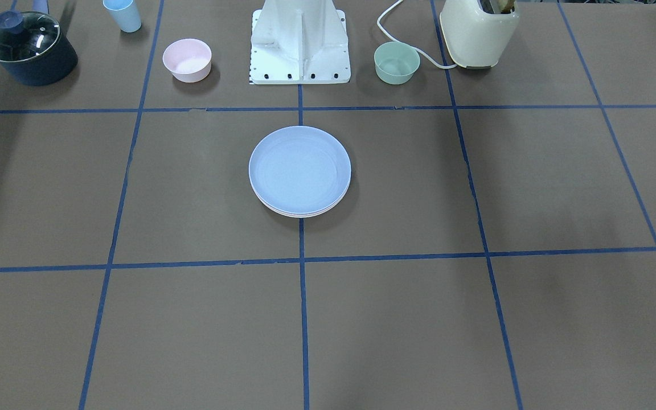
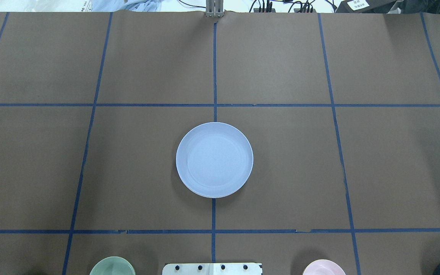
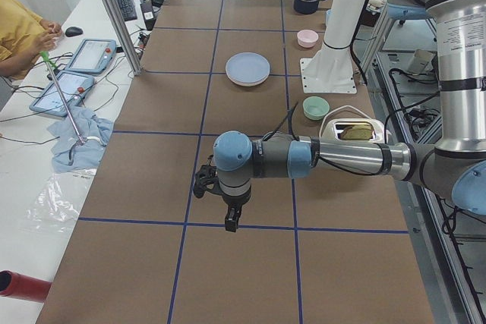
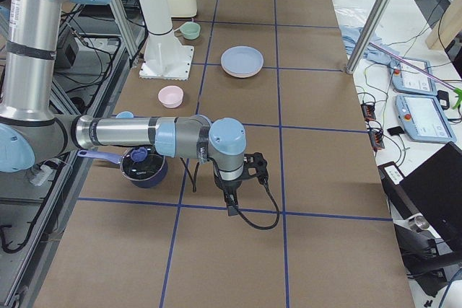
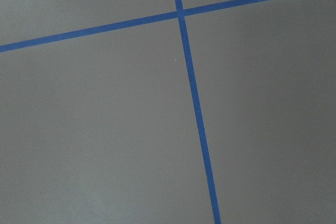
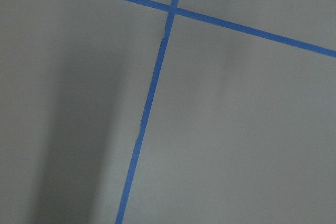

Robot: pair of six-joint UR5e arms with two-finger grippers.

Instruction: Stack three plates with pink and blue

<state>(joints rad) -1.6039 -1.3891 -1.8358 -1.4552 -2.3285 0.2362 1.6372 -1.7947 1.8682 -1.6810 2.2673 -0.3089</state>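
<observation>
The stacking looks complete. The three plates (image 1: pixel 299 172) sit nested in one pile on the bench (image 1: pixel 476 319), midway between its two ends and somewhat nearer the robot-side edge than the operators' edge. The light blue plate (image 2: pixel 214 159) lies on top; two paler rims show beneath it, too thin to tell pink from cream. All are round, shallow and matte with low upturned rims, probably light plastic. The left gripper (image 3: pixel 231 220) hangs toward the left end and the right gripper (image 4: pixel 231 205) toward the right end, both well apart from the pile; whether their fingers are parted or closed I cannot tell
</observation>
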